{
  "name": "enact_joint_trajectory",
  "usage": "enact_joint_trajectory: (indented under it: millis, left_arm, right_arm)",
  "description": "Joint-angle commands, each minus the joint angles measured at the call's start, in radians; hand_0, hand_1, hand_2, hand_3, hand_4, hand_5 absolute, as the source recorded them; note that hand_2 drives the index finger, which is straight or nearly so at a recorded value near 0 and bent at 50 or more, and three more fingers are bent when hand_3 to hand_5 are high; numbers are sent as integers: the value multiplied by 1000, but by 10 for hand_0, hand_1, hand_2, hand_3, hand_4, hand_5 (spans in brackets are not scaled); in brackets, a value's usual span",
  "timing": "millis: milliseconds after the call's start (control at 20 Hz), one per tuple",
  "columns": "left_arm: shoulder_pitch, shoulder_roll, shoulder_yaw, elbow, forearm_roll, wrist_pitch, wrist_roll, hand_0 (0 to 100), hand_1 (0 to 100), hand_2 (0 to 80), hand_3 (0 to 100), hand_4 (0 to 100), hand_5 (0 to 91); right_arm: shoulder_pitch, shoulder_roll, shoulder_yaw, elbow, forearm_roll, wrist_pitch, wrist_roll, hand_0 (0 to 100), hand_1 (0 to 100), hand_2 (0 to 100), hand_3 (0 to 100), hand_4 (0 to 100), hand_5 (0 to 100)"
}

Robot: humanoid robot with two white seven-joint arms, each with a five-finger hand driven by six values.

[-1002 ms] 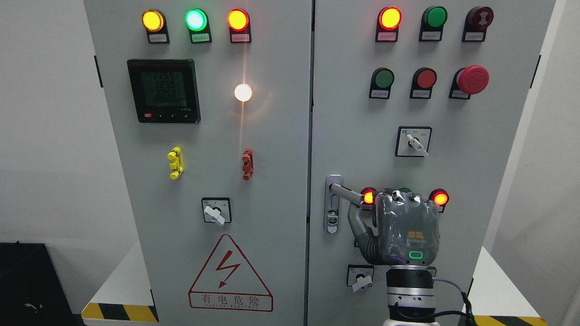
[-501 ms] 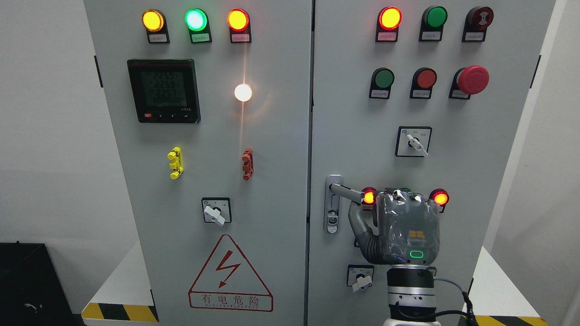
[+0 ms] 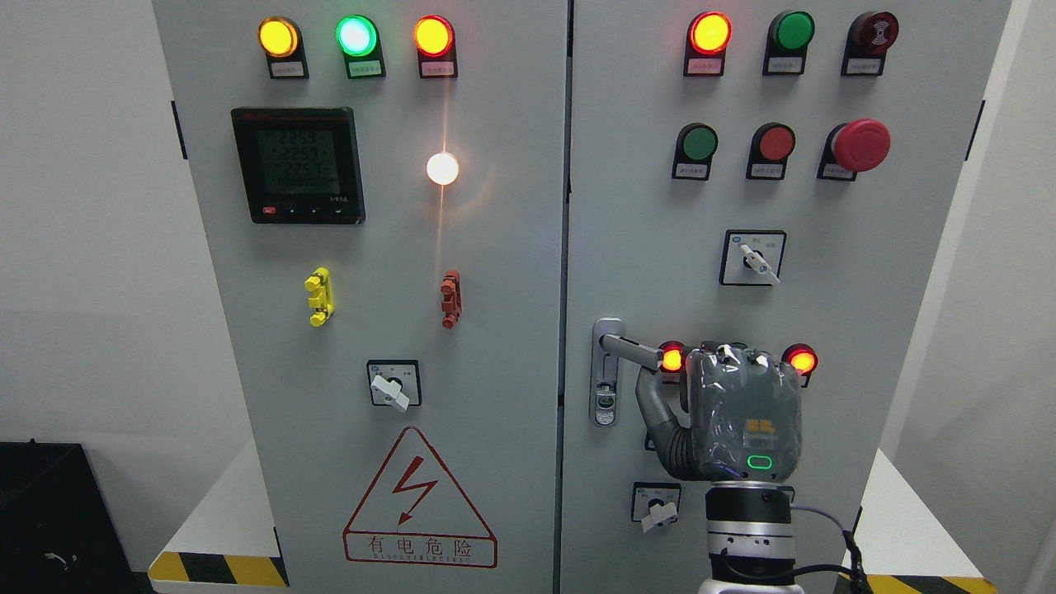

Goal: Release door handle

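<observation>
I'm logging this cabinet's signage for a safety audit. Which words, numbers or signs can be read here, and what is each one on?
"有电危险": on the red triangle warning sign with a lightning bolt, low on the left door.
"2259", roughly: top row of the digital meter; its lower rows are too blurred to be sure.
Small label plates under the indicator lamps and push buttons, and marks around the selector switch: too small to read.
Orange logo on the right hand: unreadable.

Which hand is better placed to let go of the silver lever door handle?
The right hand: it sits at the free end of the silver lever door handle, thumb hooked beneath it. The left hand is out of view.
</observation>
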Motion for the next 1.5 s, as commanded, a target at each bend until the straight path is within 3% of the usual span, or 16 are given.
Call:
enact_joint_trajectory:
  millis: [0, 401, 651, 902, 1152, 1252, 1453]
  left_arm:
    - [17, 0, 0, 0, 0, 1, 0, 120, 556, 0, 0, 0, 0]
    - [17, 0, 0, 0, 0, 1, 0, 120, 556, 0, 0, 0, 0]
    - [17, 0, 0, 0, 0, 1, 0, 120, 556, 0, 0, 0, 0]
    - [17, 0, 0, 0, 0, 1, 0, 120, 556, 0, 0, 0, 0]
    - [17, 0, 0, 0, 0, 1, 0, 120, 556, 0, 0, 0, 0]
    - [17, 0, 0, 0, 0, 1, 0, 120, 556, 0, 0, 0, 0]
    - [17, -2, 0, 0, 0, 1, 0, 120, 556, 0, 0, 0, 0]
  right_arm:
    - [3, 1, 0, -4, -1, -2, -1, 595, 400, 1000, 1000, 1000, 1000]
    - [35, -2, 3, -18, -1, -8, -3, 619, 382, 1000, 1000, 1000, 1000]
    - [57, -5, 5, -24, -1, -9, -4, 488, 377, 1000, 1000, 1000, 1000]
    - [94, -6, 2, -64, -3, -32, -14, 463, 367, 986, 1000, 1000, 1000]
    - [193, -6, -33, -136, -7, -101, -17, 443, 320, 805, 1000, 994, 991]
    - [227, -5, -76, -162, -7, -158, -17, 443, 292, 722, 998, 935, 916]
    - [282, -2, -171, -211, -16, -276, -34, 442, 260, 560, 836, 793, 753]
